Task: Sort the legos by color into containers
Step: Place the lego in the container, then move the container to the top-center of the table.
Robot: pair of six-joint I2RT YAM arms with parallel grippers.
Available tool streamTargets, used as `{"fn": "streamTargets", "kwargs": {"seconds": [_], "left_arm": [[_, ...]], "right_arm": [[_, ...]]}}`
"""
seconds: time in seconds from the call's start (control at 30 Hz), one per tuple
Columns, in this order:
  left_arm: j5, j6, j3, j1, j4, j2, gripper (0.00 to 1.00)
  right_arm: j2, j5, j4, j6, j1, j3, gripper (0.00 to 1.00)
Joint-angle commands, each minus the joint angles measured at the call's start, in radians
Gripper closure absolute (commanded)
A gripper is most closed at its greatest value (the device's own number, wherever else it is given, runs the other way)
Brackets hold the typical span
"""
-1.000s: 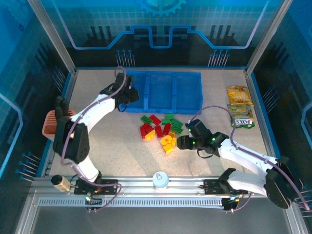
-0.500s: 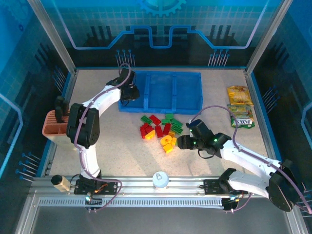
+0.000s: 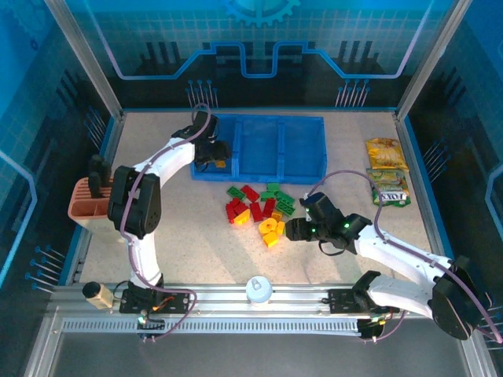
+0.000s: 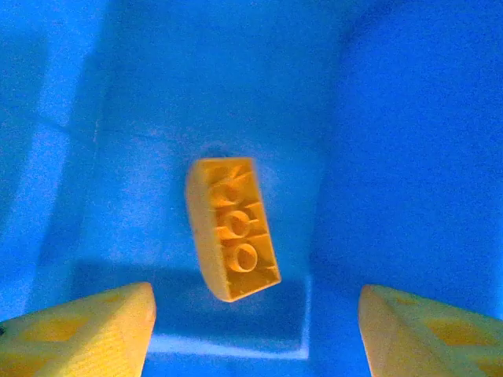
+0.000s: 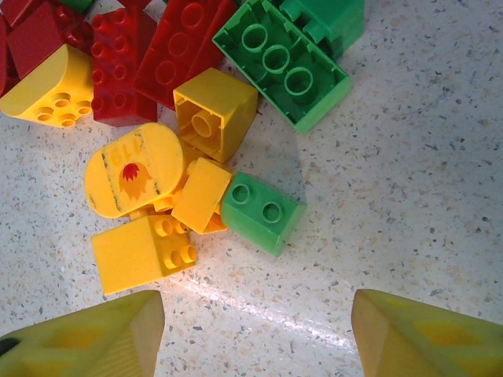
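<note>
My left gripper [image 3: 214, 152] hangs open over the left compartment of the blue tray [image 3: 277, 146]. A yellow-orange lego [image 4: 232, 228] shows between and beyond its fingertips [image 4: 86, 326], hollow underside up, tilted, touching neither finger, against the compartment floor [image 4: 393, 118]. The other legos lie in a red, green and yellow pile [image 3: 259, 208] in front of the tray. My right gripper [image 3: 292, 228] stands open at the pile's right edge. A small green lego [image 5: 263, 214] and a yellow one [image 5: 141, 253] lie just beyond its fingertips [image 5: 94, 334], with nothing between them.
Two snack packets [image 3: 387, 153] lie at the right side of the table. A terracotta slotted holder [image 3: 86, 200] stands at the left edge. A white round knob [image 3: 258, 289] and a cork-coloured cylinder [image 3: 98, 294] sit on the front rail.
The left gripper has opened and let go of the yellow-orange lego over the left compartment. The right gripper has hardly moved.
</note>
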Motion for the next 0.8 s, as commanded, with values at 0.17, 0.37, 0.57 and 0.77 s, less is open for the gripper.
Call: {"fn": "streamTargets", "kwargs": {"seconds": [0.17,0.37,0.57,0.77], "left_arm": [[0.062,-0.007,-0.044,0.003,-0.01,-0.312,0.29],[0.049,-0.014,-0.269,-0.024,0.04,-0.586,0.28],[-0.013,-0.065,-0.55,-0.122,0.055,-0.847,0.27],[-0.073,-0.109,-0.703,-0.227,-0.019,-1.012,0.27]], "right_arm": [[0.003,0.01,-0.018,-0.01,0.015,0.024,0.34],[0.059,0.051,-0.043,-0.029,0.006,0.068,0.37],[0.153,0.039,-0.059,-0.084,-0.039,0.163,0.4],[0.291,-0.015,-0.068,-0.135,-0.091,0.279,0.48]]}}
